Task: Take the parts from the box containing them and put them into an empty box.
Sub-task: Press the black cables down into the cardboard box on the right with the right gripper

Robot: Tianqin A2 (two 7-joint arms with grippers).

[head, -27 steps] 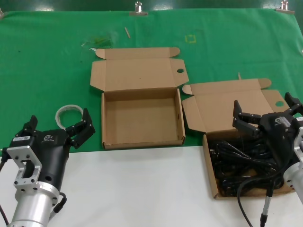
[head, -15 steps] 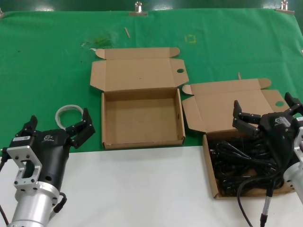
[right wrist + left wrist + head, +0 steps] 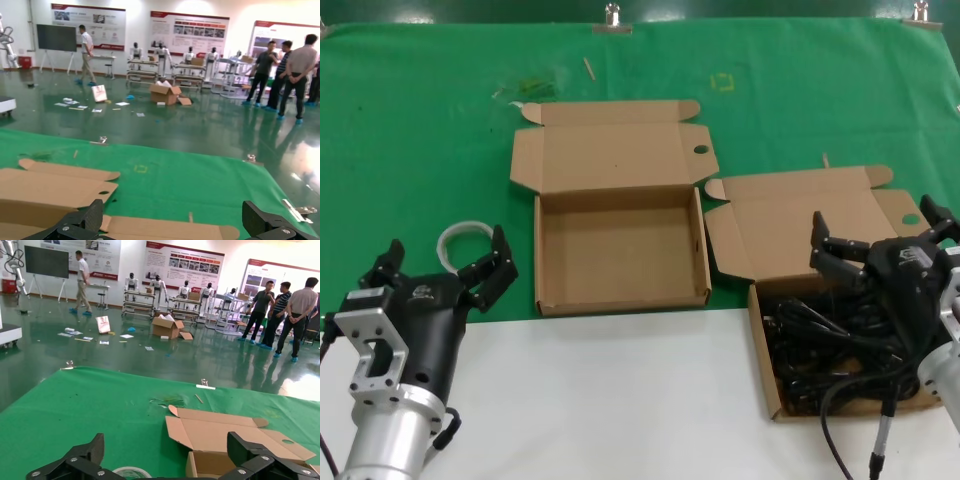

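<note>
Black power cords (image 3: pixel 825 350) lie tangled in the brown box (image 3: pixel 758 335) at the right, its flap lid (image 3: pixel 790 215) open toward the back. The empty brown box (image 3: pixel 620 250) stands open in the middle, lid (image 3: pixel 610 150) folded back. My right gripper (image 3: pixel 878 238) is open and empty, held above the back of the cord box. My left gripper (image 3: pixel 442 262) is open and empty at the lower left, near the front edge of the green cloth. The left wrist view shows the empty box (image 3: pixel 212 435) ahead; the right wrist view shows the cord box's lid (image 3: pixel 165 227).
A whitish ring of tubing (image 3: pixel 460 240) lies on the green cloth (image 3: pixel 420 130) just beyond my left gripper. A white surface (image 3: pixel 620 400) covers the front of the table. Metal clips (image 3: pixel 612 18) hold the cloth at the far edge. A small stick (image 3: pixel 588 67) lies at the back.
My left gripper has begun to close slightly but is still wide open. The right gripper and both boxes have not moved.
</note>
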